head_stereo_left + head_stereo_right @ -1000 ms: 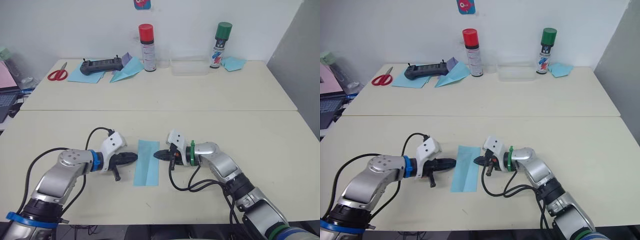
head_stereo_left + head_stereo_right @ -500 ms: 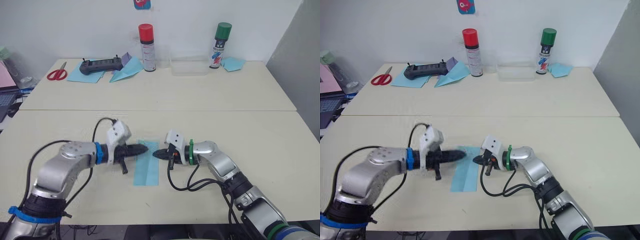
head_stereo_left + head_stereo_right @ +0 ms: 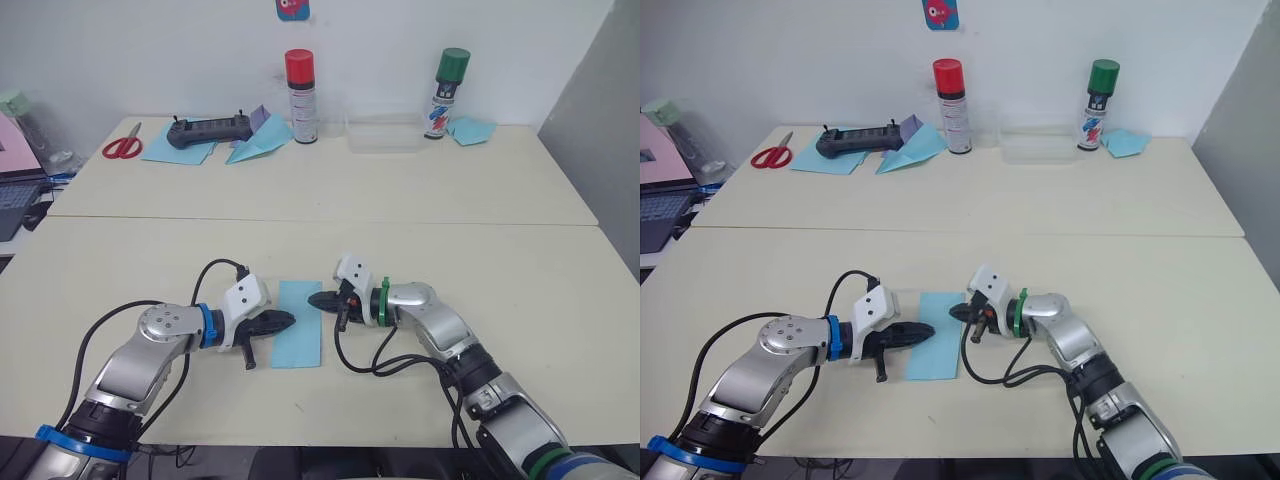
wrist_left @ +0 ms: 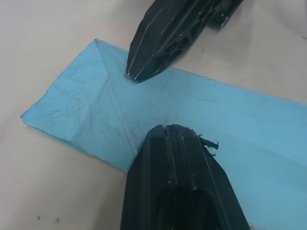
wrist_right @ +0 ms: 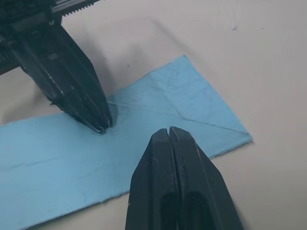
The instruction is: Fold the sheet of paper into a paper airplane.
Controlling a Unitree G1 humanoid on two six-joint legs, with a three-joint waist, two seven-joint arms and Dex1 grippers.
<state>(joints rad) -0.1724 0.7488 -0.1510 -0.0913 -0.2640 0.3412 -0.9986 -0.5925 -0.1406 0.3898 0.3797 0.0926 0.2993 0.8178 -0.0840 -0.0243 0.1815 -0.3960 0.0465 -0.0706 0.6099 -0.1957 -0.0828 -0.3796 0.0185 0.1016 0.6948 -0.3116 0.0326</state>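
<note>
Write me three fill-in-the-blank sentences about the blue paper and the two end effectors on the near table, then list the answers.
1. The sheet of paper lies flat on the ____.
2. The fingers of the left end effector and the right end effector are both ____.
3. The spray can next to the remote has a ____ cap.

Answers: table; shut; red
</note>
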